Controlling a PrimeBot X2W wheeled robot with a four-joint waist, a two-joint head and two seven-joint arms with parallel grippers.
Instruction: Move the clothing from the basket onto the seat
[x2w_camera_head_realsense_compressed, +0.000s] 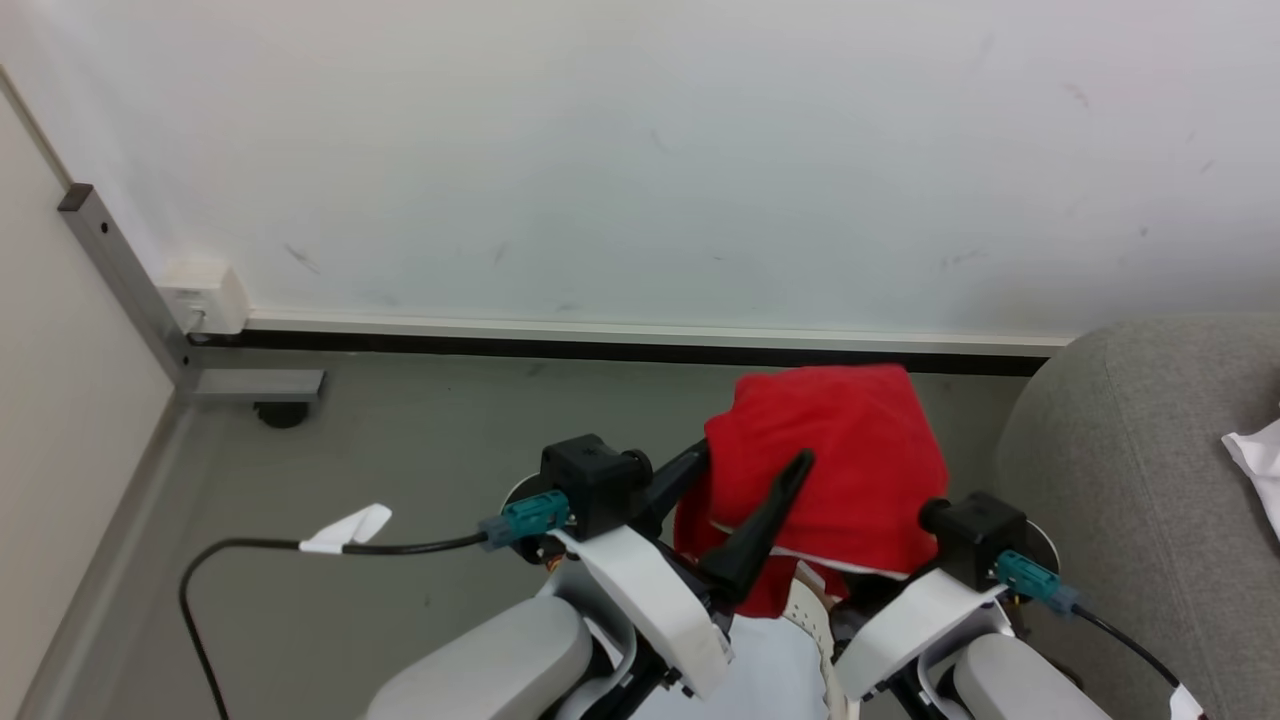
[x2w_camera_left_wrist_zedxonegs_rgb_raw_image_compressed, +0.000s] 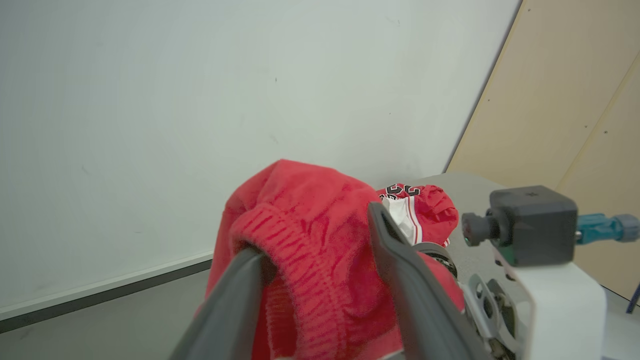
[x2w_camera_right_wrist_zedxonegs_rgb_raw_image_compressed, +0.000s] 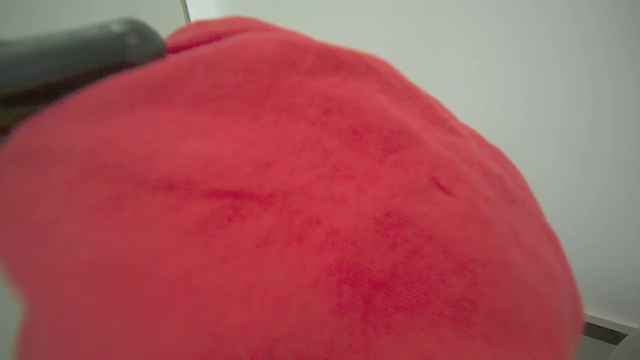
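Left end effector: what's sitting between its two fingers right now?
Bunched red clothing fills the gap between the fingers of the left end effector, with its ribbed hem hooked over one finger. The left wrist view shows this best, and the head view agrees.

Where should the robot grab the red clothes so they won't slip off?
Probably the thick ribbed band at the edge of the red clothes, coming from underneath on the robot's left. The band looks firm, and it loops over one finger of the open left hand, while the rest is loose cloth held at one side by the right hand.
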